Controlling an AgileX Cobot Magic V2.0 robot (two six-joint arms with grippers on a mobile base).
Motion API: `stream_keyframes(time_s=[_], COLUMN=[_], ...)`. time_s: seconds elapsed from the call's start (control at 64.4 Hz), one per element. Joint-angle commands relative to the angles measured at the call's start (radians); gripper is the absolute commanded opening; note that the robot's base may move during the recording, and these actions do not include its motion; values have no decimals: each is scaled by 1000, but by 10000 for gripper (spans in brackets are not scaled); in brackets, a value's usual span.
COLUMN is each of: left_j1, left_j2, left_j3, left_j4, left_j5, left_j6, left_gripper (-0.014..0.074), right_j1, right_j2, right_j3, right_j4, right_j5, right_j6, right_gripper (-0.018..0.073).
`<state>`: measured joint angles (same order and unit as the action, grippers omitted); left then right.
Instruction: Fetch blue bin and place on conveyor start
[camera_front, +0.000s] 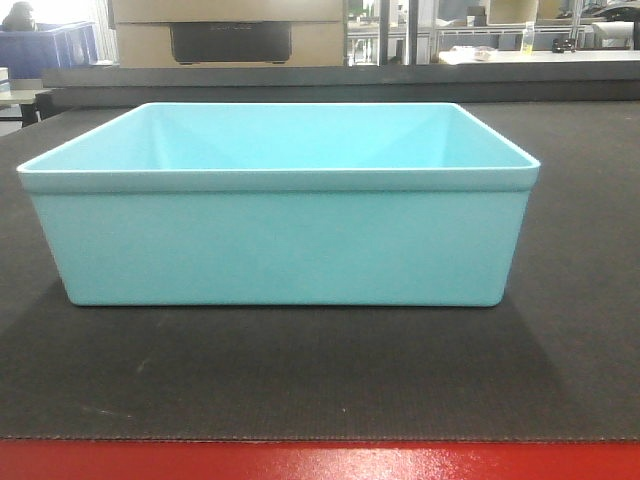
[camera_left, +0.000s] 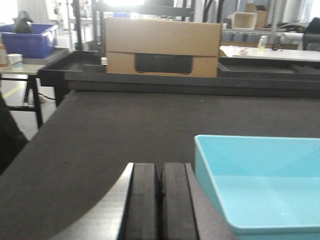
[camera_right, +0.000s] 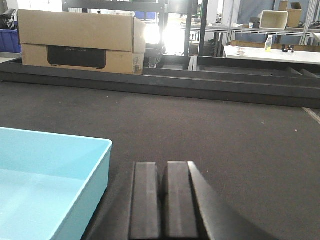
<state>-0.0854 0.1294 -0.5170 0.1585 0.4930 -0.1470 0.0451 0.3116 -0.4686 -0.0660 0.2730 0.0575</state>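
Bright red edge strip (camera_front: 320, 462) | pale aqua rectangular plastic tub (camera_front: 280, 240) sits on dark ribbed conveyor belt (camera_front: 300, 380) | both hands (camera_left: 161, 200) (camera_right: 164, 200) pressed together, flanking it | placement apparently done

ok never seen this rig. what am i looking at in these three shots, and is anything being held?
It is a two-armed robot on a mobile base. One camera looks forward from the body; one sits on each wrist, looking along its gripper.

The front view shows the blue bin, empty, standing on the conveyor start, a dark ribbed belt with a red strip at the near edge.

The left wrist view shows the left gripper, its two black pads pressed together, just left of the bin. The right wrist view shows the right gripper, also shut, just right of it.

Neither holds anything; both sit outside the bin walls. Behind the belt stands a cardboard box.
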Motion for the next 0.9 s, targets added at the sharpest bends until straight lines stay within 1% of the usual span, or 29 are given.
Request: stream_keyframes(time_s=[0.0, 0.078, 0.186, 0.31, 0.357, 0.419, 0.45, 0.481, 0.885], left_j1=[49, 99, 154, 172, 172, 172, 172, 172, 172], left_j2=[-47, -108, -129, -129, -129, -129, -129, -129, -129], left_j3=[64, 148, 310, 450, 503, 517, 517, 517, 517], left_j4=[-69, -104, -107, -109, -111, -111, -111, -111, -111], left_j5=[-31, -94, -219, -358, -436, -506, -453, -438, -438], left_j6=[94, 147, 147, 147, 147, 147, 147, 147, 147], left_gripper=[-111, -111, -111, -111, -111, -111, -111, -111, -111], right_j1=[-4, -4, -4, -4, -4, -4, -4, -4, -4], right_j2=[-5, -5, -5, -8, -8, -8, -8, -8, -8], right_j3=[4, 4, 4, 4, 4, 4, 4, 4, 4], right_j4=[-9, -9, -9, -9, -9, -9, -9, -9, -9], right_j5=[-18, -18, -18, -18, -18, -18, -18, -18, -18], right_j6=[-5, -5, -5, -5, -5, -5, -5, -5, -5], right_gripper=[-162, -162, -162, -162, -162, -162, -162, -162, -162])
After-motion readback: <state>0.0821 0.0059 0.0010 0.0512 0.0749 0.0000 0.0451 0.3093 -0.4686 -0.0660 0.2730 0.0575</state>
